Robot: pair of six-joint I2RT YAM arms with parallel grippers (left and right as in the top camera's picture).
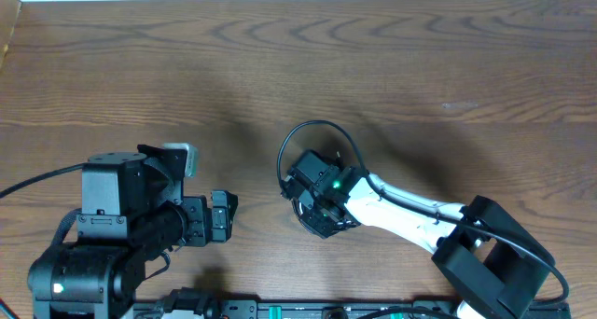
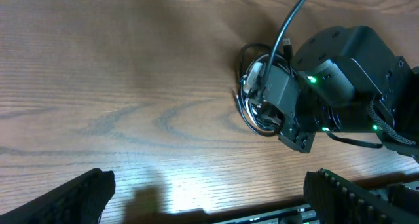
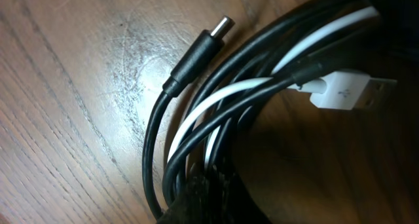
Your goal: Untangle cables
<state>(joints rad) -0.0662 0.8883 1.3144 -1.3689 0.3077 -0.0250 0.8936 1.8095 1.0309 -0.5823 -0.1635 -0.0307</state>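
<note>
cables (image 3: 222, 106) coiled under right hand (image 1: 313, 196) | grip unclear | left hand (image 1: 224, 214) spread wide, empty

**What we cannot make out around the cables**

From overhead, the right gripper (image 1: 320, 196) sits over the cables (image 1: 313, 124) and hides most of the coil; we cannot tell whether its jaws grip any strand. In the right wrist view the strands leave the frame beyond the white plug (image 3: 344, 93); a dark blur beneath them is unreadable. In the left wrist view the left gripper (image 2: 209, 181) is cut by the lower edge.

Two robot arms (image 1: 121, 216) share one table (image 1: 298, 67) with one cable bundle (image 3: 216, 129), showing one white cord (image 3: 229, 90) and two plugs (image 3: 196, 54).
</note>
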